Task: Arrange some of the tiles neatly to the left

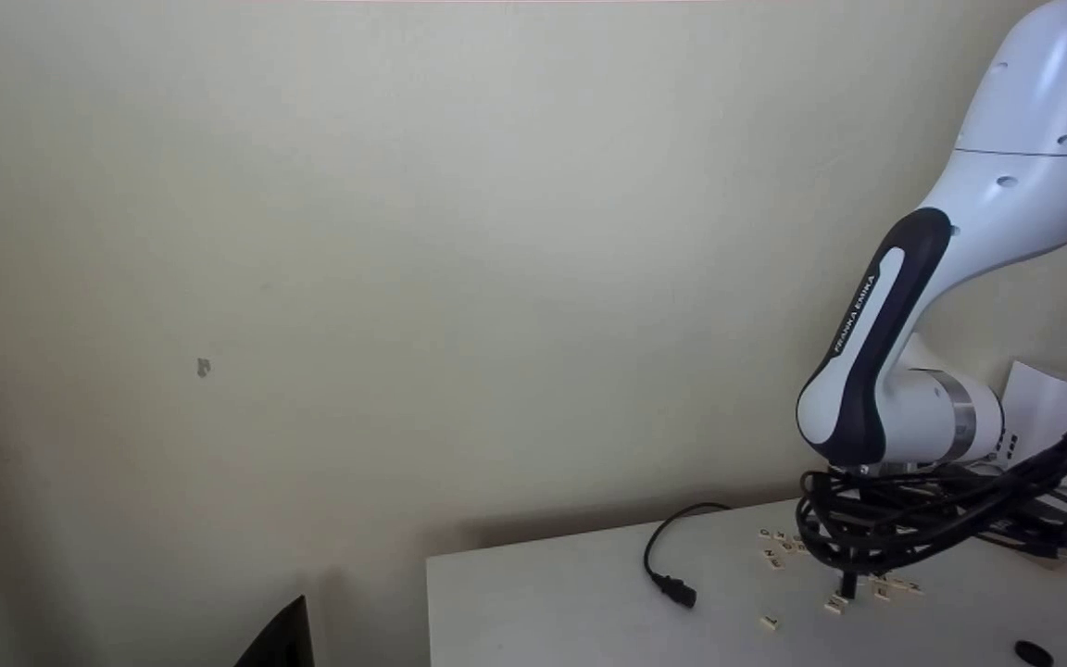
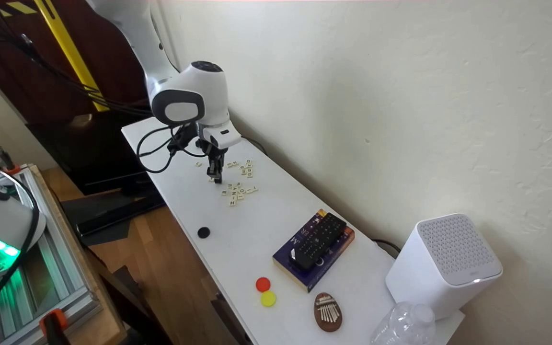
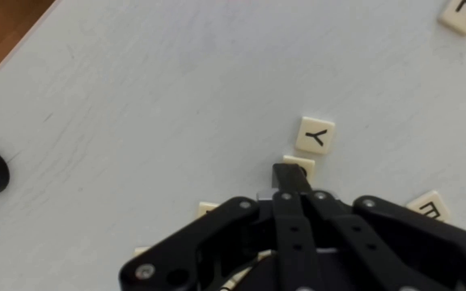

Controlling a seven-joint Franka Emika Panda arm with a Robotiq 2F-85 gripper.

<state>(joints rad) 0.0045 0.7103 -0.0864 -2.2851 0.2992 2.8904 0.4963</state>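
Small beige letter tiles lie scattered on the white table. In the wrist view my gripper (image 3: pixel 291 173) is shut, its fingertips over part of a round-lettered tile (image 3: pixel 309 165); whether they touch it I cannot tell. Just beyond sits the Y tile (image 3: pixel 315 135). An E tile (image 3: pixel 429 206) is off to the right, and an L tile (image 3: pixel 463 16) lies in the far right corner. More tiles are partly hidden behind the gripper. In an exterior view the gripper (image 2: pixel 216 176) points down between a tile cluster (image 2: pixel 235 190) and a smaller group (image 2: pixel 247 168), with a lone tile (image 2: pixel 198 164) farther off.
A black disc (image 2: pixel 203 232) lies near the table edge. Farther along are a book (image 2: pixel 285 258) under a black remote (image 2: pixel 319 239), a red disc (image 2: pixel 263 284), a yellow disc (image 2: pixel 268 298), a thumb piano (image 2: pixel 327 312), a white box (image 2: pixel 415 268) and a bottle (image 2: pixel 405 326). A black cable (image 1: pixel 677 590) rests by the wall.
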